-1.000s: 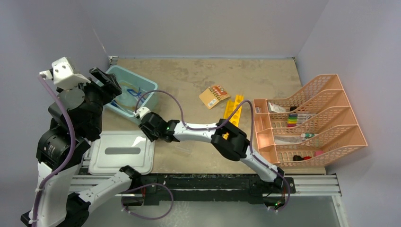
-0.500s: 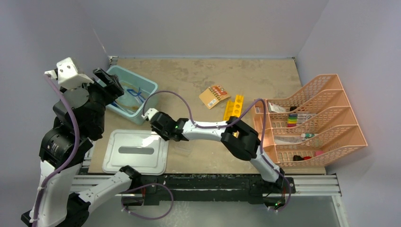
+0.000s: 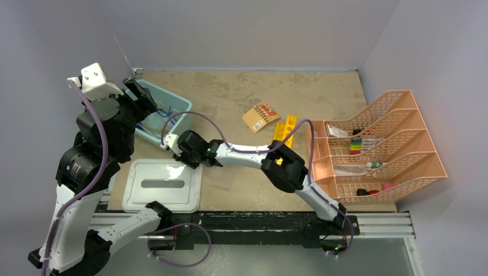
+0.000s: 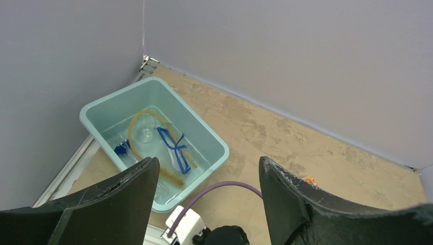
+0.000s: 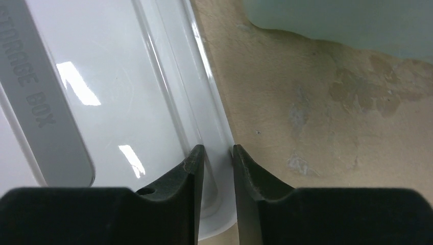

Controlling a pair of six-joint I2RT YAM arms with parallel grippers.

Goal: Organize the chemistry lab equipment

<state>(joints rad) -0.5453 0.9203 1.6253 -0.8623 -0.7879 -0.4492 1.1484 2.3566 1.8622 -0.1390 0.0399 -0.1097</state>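
Seemingly midway: lid [image 5: 127,76] rim pinched by right claw [image 5: 214,153]; tub [image 4: 194,113] below spread, empty left claw [image 4: 208,162] part-filled; yellow rack [image 3: 288,123] left out, well rightward.

Plain lavender-grey walls [image 3: 259,29] enclose three sides. Worn tan tabletop [image 3: 230,92], mottled with pale stains. Silver metal rail [image 3: 382,223] along the table's near edge. Lighting even, soft shadows only.
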